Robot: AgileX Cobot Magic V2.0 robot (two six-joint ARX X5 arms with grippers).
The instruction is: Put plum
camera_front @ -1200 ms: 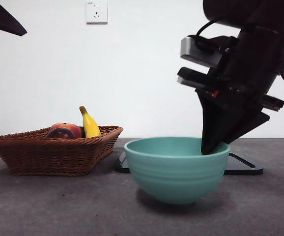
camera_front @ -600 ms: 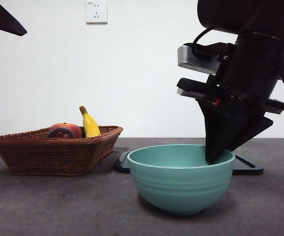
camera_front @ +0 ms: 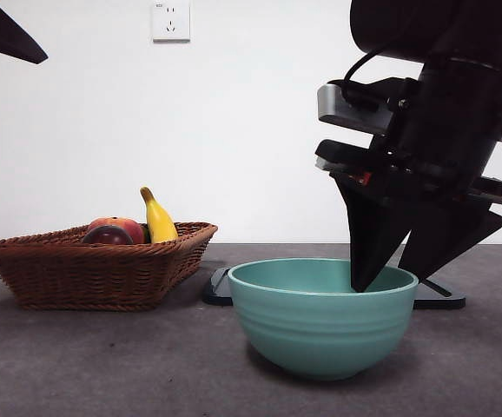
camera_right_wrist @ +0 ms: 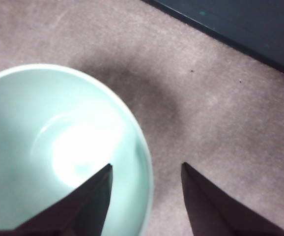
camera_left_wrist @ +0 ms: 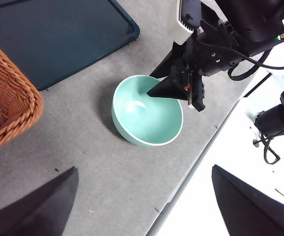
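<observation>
Your right gripper (camera_front: 401, 268) hangs over the teal bowl (camera_front: 320, 326), its arm coming down steeply from the upper right of the front view. The jaws stand spread apart and straddle the bowl's rim: one tip sits inside the bowl (camera_right_wrist: 58, 147), the other outside it over the grey table (camera_right_wrist: 206, 98). Nothing is held between them. The left wrist view confirms this placement, with the right gripper (camera_left_wrist: 179, 91) poised at the bowl's (camera_left_wrist: 147, 115) far edge.

Your left gripper (camera_left_wrist: 142, 206) waits high and well apart from the work, jaws wide and empty.

The plum (camera_front: 108, 235) lies in the wicker basket (camera_front: 95, 269) at the table's left, touching the red-orange fruit (camera_front: 122, 227) behind it, just beside the upright banana (camera_front: 157, 219). A dark tray (camera_front: 433, 295) lies behind the bowl.
</observation>
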